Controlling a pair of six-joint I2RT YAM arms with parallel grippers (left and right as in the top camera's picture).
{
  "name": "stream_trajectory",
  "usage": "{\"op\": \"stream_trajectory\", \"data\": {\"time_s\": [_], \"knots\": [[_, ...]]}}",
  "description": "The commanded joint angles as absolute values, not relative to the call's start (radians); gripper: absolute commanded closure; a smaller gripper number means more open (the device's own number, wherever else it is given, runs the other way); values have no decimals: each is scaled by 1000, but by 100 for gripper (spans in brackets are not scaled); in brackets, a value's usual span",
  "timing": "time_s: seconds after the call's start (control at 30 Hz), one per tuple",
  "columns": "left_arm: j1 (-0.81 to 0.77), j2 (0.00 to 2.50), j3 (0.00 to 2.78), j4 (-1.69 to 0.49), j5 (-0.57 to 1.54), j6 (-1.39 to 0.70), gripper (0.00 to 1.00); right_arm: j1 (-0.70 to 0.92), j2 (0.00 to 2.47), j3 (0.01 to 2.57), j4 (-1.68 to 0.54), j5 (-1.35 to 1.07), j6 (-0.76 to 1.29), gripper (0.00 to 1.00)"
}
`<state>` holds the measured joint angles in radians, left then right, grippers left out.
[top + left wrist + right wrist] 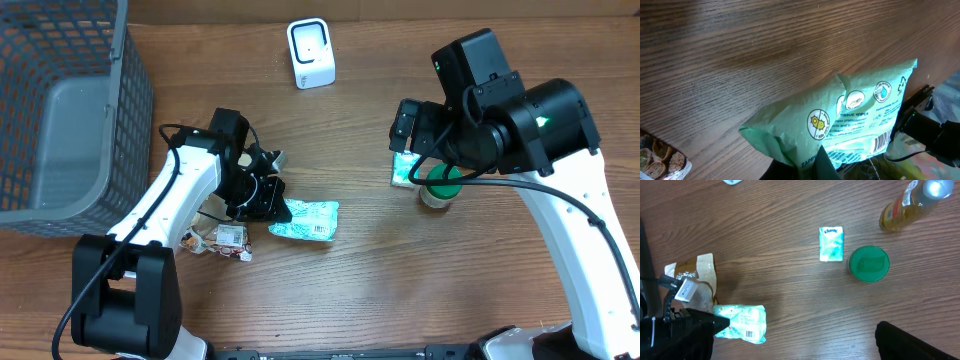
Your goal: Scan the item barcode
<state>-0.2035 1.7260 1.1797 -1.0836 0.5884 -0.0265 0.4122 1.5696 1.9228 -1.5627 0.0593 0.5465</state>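
- The left gripper point(270, 198) is clenched on one end of the wipes point(306, 218) — a green pack at mid-table, just right of the fingers.
- From above I cannot tell whether the pack rests on the table point(360, 290) or hangs a touch clear of it.
- The barcode point(881, 142) sits on the printed face, turned up toward the wrist camera and not covered by the grip.
- The scanner point(311, 53) stands at the far edge, well apart from the pack, its dark window showing from above.
- The right gripper point(408, 130) hangs released and empty above the tissues point(404, 168) and the green-lidded tub point(440, 185), so it has no part in this step.
- The step in hand, as I read it, is carrying the wipes up to the scanner.
- To do it well, lift clear before travelling and keep the pinch firm, because a soft pack will likely droop from one end.
- Roll the wrist so the barcode face meets the window squarely, flat and unwrinkled.
- Stop near the window without touching it, and hold steady there — a swinging pack may not read.
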Motion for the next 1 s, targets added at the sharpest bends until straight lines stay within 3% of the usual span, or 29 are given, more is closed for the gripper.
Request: {"op": "stream_trajectory", "data": {"time_s": [0.0, 0.97], "knots": [[-210, 1706, 1194, -1078, 594, -34, 96, 406, 1562, 1925, -1558, 70, 546, 0], [-210, 1706, 1194, -1060, 592, -60, 96, 406, 1562, 1925, -1558, 70, 546, 0]]}}
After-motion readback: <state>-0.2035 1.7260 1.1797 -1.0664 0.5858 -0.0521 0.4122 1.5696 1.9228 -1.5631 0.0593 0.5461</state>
